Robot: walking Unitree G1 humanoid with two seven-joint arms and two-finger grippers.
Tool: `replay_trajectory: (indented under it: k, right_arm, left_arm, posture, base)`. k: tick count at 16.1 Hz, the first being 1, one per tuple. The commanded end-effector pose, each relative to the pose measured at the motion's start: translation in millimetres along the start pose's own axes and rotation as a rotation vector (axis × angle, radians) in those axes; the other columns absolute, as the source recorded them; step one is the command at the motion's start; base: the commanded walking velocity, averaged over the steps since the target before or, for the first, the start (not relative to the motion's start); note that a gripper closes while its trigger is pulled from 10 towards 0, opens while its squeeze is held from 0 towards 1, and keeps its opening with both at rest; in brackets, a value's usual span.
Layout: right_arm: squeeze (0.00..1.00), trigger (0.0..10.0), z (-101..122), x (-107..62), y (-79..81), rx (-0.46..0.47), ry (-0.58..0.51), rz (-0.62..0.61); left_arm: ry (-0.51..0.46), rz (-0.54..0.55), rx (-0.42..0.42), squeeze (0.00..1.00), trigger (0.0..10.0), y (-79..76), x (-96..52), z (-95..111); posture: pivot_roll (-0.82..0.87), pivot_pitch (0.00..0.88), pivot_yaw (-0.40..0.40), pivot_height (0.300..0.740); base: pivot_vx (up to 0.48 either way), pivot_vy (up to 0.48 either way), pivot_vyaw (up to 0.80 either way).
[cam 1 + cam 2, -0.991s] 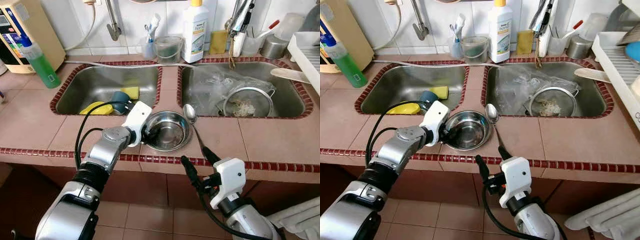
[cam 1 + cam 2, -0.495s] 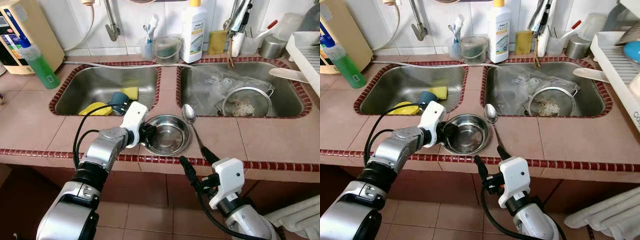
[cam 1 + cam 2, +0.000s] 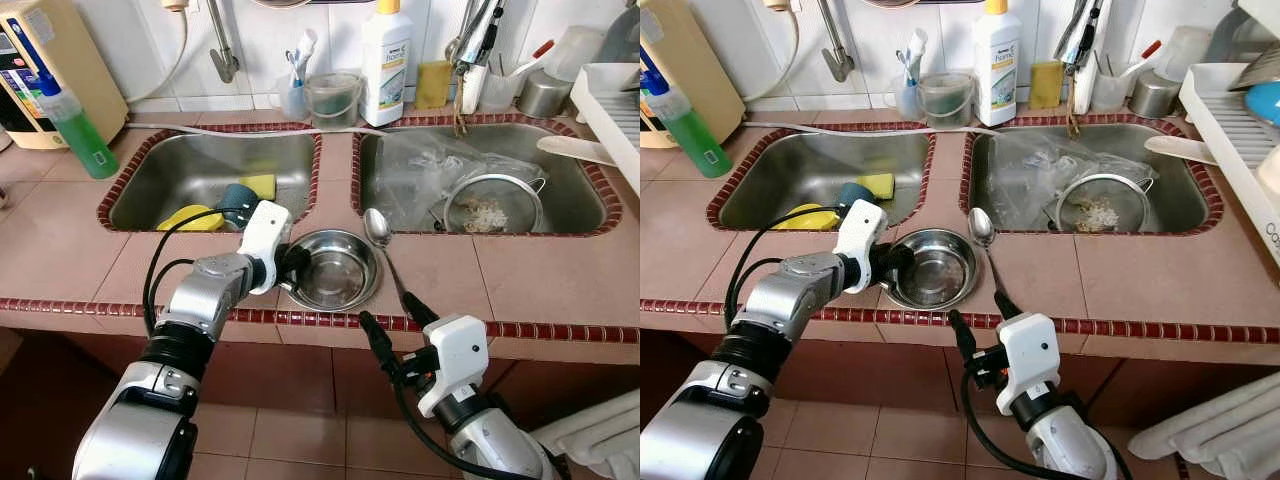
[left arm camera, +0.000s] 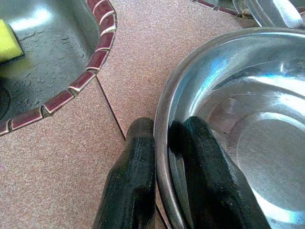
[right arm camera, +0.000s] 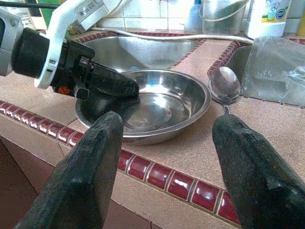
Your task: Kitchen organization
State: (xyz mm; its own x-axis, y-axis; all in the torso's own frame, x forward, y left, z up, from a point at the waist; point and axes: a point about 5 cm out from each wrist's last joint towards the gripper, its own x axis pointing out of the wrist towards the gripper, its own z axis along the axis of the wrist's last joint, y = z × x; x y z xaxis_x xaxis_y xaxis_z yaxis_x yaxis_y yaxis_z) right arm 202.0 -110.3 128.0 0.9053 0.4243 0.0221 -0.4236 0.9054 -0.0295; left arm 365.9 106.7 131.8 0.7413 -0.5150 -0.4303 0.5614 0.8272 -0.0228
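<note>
In the left eye view, a steel bowl (image 3: 333, 269) sits on the tiled counter (image 3: 60, 240) between two sinks, close to the front edge. The left gripper (image 3: 292, 266) pinches the bowl's left rim. A spoon (image 3: 381, 235) lies just beside the bowl on its right, its handle running toward the right gripper (image 3: 392, 322), which hovers at the counter edge with fingers spread. The left sink (image 3: 190, 170) holds a yellow sponge (image 3: 262, 184); the right sink (image 3: 560, 205) holds a strainer (image 3: 490, 205) and a plastic bag (image 3: 415, 170). A green bottle (image 3: 78, 125) stands at the far left. In the right eye view, a white bottle (image 3: 999, 62) stands behind the sinks and a dish rack (image 3: 1240, 130) is at the right. In the left wrist view, one finger (image 4: 131, 186) lies outside the rim and the other inside, clamping the bowl's wall. In the right wrist view, the two fingers stand wide apart, holding nothing, with bowl and spoon beyond them.
</note>
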Motion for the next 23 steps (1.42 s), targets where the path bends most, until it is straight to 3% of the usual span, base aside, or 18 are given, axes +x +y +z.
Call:
replay_trajectory:
  k: [1,5,9,14,15,23]
  right_arm:
    - [0.0,10.0,0.5,1.2,2.3,0.003,-0.008,-0.001]
    - [0.0,10.0,0.7,4.0,0.7,-0.002,-0.012,-0.001]
    - [0.0,10.0,2.1,8.2,-1.4,-0.011,-0.024,0.001]
    - [0.0,10.0,3.1,9.3,-2.2,-0.011,-0.029,0.0]
    - [0.0,10.0,4.7,17.8,-6.9,-0.031,-0.048,0.008]
    - [0.0,10.0,7.9,25.1,-12.9,-0.043,-0.071,0.002]
  left_arm:
    - [0.138,0.035,-0.011,0.0,0.0,2.8,0.1,-31.1]
    - [0.128,0.031,-0.036,0.0,0.0,2.4,0.7,-30.8]
    - [0.046,-0.015,-0.158,0.0,0.0,-2.0,2.6,-18.4]
    - [0.026,-0.024,-0.182,0.0,0.0,-2.6,2.8,-14.7]
    - [-0.023,-0.043,-0.259,0.0,0.0,0.7,3.1,-4.6]
    - [-0.094,-0.016,-0.35,0.0,0.0,6.4,2.9,5.9]
  posture:
    - [-0.2,0.104,0.128,0.74]
    - [-0.2,0.092,0.126,0.74]
    - [-0.2,0.077,0.123,0.74]
    - [-0.2,0.07,0.122,0.74]
    - [-0.2,0.019,0.116,0.74]
    - [-0.2,0.006,0.107,0.74]
  base:
    - [0.0,0.0,0.0]
    - [0.0,0.0,0.0]
    - [0.0,0.0,0.0]
    - [0.0,0.0,0.0]
    - [0.0,0.0,0.0]
    - [0.0,0.0,0.0]
